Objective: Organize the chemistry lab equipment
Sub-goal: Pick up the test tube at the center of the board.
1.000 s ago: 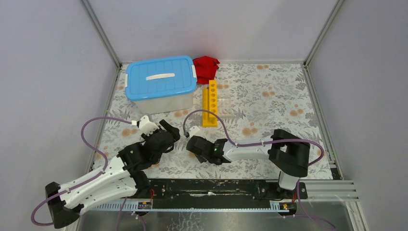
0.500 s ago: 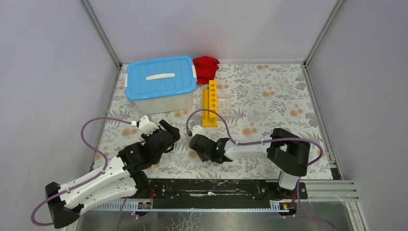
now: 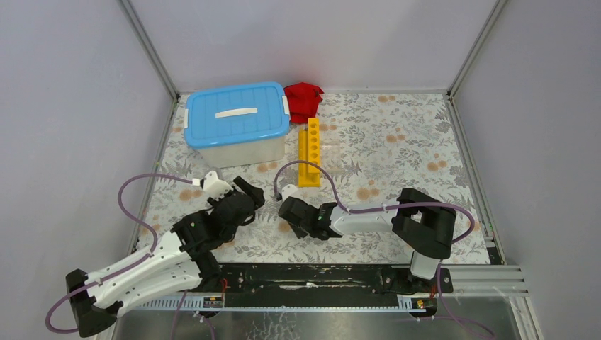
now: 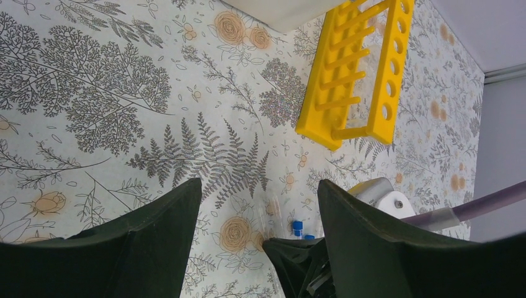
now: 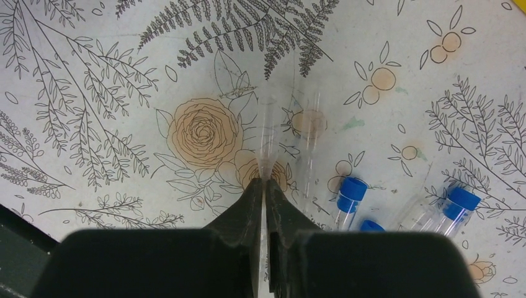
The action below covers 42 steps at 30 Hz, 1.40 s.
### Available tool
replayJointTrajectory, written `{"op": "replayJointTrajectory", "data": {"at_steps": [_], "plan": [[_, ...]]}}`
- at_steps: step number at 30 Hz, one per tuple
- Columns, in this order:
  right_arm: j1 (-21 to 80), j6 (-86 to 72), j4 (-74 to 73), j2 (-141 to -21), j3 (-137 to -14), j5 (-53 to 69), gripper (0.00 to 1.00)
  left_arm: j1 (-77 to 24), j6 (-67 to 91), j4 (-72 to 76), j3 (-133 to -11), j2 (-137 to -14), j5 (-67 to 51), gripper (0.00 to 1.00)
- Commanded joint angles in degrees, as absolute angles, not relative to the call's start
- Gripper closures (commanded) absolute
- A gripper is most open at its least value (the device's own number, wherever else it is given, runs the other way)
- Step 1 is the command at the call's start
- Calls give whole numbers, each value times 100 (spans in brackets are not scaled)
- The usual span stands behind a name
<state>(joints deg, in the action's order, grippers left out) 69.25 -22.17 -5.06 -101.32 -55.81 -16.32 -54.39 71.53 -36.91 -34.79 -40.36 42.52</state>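
Pick-up step: the right gripper (image 5: 265, 185) pinches a clear tube (image 5: 268, 133) lying flat just ahead of its tips, the left gripper (image 4: 257, 186) hangs spread and empty, and the next move is probably a steady lift toward the yellow rack (image 3: 310, 152) farther ahead.

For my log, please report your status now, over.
Left jaws open, empty. Right jaws shut on a clear tube. Blue-capped tubes lie close beside it.

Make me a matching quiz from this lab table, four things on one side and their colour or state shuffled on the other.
Things:
1 tub lid
2 rack
3 cloth
4 right pincer

Colour or state:
A red
B shut on a clear tube
C blue
D yellow

Pairs: 1-C, 2-D, 3-A, 4-B
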Motion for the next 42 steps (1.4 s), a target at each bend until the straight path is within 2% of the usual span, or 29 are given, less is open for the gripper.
{"op": "replayJointTrajectory", "data": {"at_steps": [1, 17, 28, 31, 42], "plan": [[6889, -2233, -659, -10252, -5484, -1601, 95, -5468, 7271, -3723, -3384, -3876, 4476, 24], [6891, -1701, 198, -8788, -5201, -1648, 99, -5467, 7009, -3837, -3722, -3565, 3992, 23], [6893, -1059, 923, -7404, -4650, -1646, 99, -5406, 5742, -3511, -5043, -4656, 2653, 22], [6891, -950, 1010, -7152, -4533, -1589, 99, -5118, 5222, -3363, -5388, -5046, 1972, 21], [6889, -570, 1139, -6554, -4242, -1557, 99, -3058, 4202, -2577, -5622, -5956, -2210, 24]]}}
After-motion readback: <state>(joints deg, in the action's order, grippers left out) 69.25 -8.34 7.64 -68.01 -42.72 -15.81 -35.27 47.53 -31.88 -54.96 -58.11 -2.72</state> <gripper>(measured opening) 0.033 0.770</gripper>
